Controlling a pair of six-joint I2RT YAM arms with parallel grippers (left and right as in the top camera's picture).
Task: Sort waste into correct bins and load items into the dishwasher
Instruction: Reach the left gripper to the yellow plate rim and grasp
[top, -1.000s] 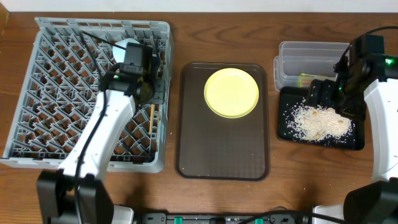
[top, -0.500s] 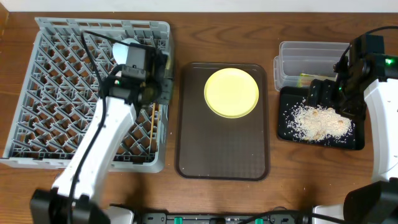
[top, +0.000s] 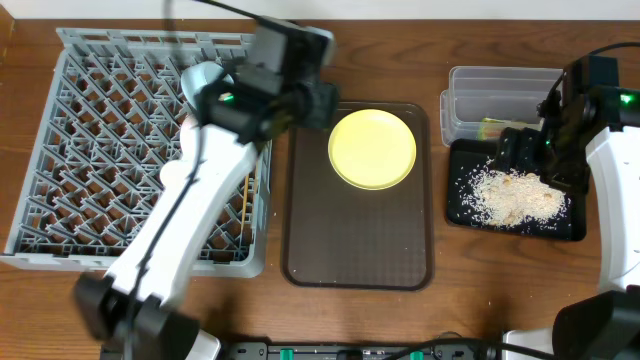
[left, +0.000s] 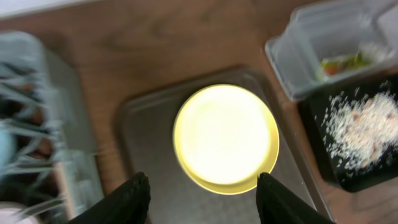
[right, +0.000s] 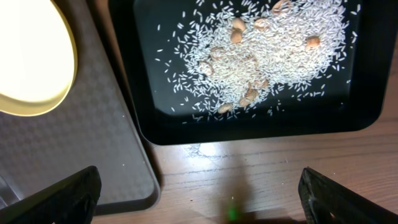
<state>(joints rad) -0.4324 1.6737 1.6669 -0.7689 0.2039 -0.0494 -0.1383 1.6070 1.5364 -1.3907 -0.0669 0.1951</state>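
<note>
Dish rack (top: 60, 150) at left. Left gripper (left: 205, 202) is spread wide and empty, above the yellow plate (top: 372, 148) on the brown tray (top: 360, 250), centre. Likely step: plate pickup. Needs to descend and pinch the rim. Right gripper (right: 205, 196) is spread and empty, over the rice tray (right: 367, 93) at right.

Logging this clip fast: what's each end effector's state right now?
Left end effector: open, empty, by the round yellow plate.
Right end effector: open, empty.

Even, bright light; the yellow plate (left: 225, 138) glares white, and the left wrist view is smeared by motion blur.
</note>
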